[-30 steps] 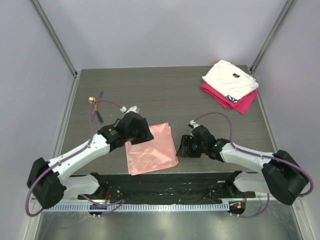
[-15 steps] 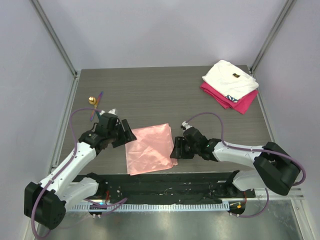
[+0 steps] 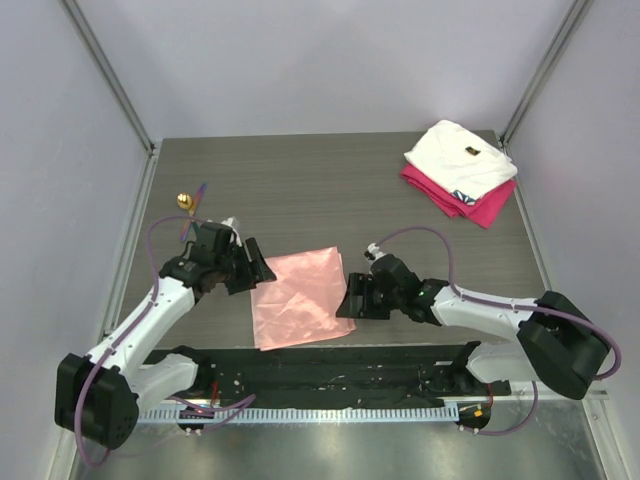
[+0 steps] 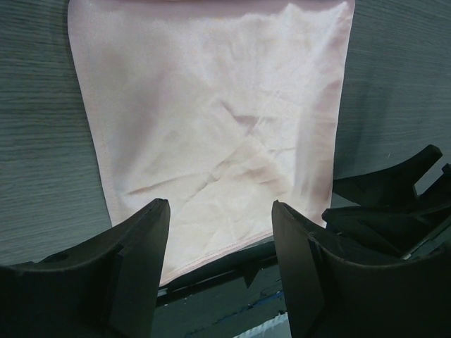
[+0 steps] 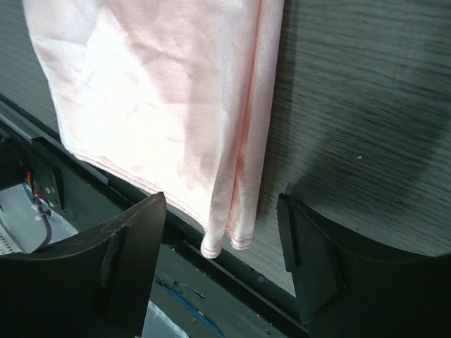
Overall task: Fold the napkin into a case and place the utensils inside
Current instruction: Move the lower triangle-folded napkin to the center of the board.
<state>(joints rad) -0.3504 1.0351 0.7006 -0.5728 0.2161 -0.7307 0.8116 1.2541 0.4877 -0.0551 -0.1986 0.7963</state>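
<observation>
The salmon-pink napkin (image 3: 300, 297) lies folded in layers on the table near its front edge. It fills the left wrist view (image 4: 211, 113), and its doubled corner shows in the right wrist view (image 5: 176, 105). My left gripper (image 3: 256, 272) is open and empty at the napkin's left edge. My right gripper (image 3: 347, 300) is open and empty at the napkin's right near corner, with its jaws either side of that corner. The utensils (image 3: 190, 212), a gold bowl and thin purple and green handles, lie at the far left behind the left arm.
A folded white cloth (image 3: 460, 158) lies on a folded magenta cloth (image 3: 470, 205) at the back right. The black rail (image 3: 320, 365) of the arm bases runs along the table's near edge, just below the napkin.
My left gripper has drawn back left off the napkin to its left edge. My right gripper has moved left to the napkin's right near corner. The napkin lies as it did.
</observation>
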